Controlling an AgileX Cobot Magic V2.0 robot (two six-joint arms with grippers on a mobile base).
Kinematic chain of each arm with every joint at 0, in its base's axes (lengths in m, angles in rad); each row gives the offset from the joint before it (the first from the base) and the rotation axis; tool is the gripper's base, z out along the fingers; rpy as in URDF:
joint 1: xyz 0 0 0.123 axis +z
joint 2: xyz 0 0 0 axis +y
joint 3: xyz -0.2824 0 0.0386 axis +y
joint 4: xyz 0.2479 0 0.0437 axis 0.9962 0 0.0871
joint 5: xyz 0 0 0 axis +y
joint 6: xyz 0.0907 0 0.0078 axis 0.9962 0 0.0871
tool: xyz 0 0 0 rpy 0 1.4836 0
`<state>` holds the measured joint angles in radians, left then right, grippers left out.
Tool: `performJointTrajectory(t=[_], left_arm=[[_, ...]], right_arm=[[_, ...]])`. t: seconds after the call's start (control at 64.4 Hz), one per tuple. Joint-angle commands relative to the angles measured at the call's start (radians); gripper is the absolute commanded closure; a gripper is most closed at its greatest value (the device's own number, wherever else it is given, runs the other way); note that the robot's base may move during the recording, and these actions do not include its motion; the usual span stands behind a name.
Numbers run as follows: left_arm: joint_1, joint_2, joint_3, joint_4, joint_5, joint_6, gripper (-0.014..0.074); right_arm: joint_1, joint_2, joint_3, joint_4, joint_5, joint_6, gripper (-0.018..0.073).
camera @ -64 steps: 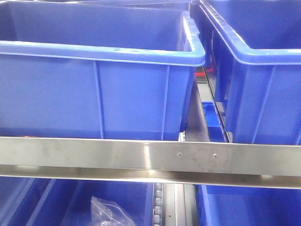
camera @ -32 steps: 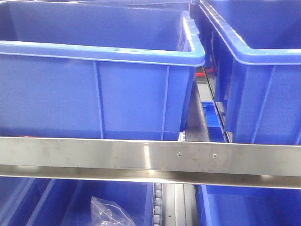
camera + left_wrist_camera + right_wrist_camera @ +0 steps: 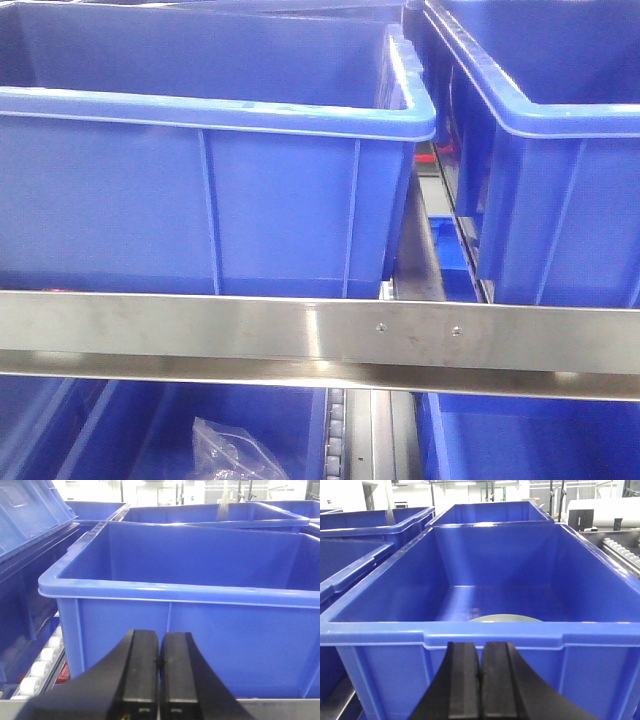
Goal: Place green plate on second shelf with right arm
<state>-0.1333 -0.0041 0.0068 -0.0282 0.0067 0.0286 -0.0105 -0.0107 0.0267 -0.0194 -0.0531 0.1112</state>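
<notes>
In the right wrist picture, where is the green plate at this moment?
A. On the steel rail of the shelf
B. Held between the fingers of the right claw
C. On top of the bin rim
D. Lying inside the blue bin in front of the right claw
D. Only the plate's pale edge shows over the near rim of the blue bin, while the right claw is shut and empty.

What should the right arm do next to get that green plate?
Probably open the right tool and lift it over the near rim of the blue bin ahead. The right wrist view shows its fingers pressed together, holding nothing, low in front of the bin wall, while only a sliver of the green plate shows on the bin floor beyond the rim.
</notes>
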Motion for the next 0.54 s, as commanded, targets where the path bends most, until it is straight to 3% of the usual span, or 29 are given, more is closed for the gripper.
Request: performJointTrajectory(t=[0.0, 0.528], left_arm=[[-0.002, -0.018, 0.040, -0.006, -0.083, -0.002, 0.0466], [-0.002, -0.018, 0.040, -0.006, -0.083, -0.002, 0.0466]], right_arm=[[-0.006, -0.001, -0.017, -0.003, -0.072, 0.000, 0.0531], [-0.006, -0.001, -0.017, -0.003, -0.067, 0.000, 0.0531]])
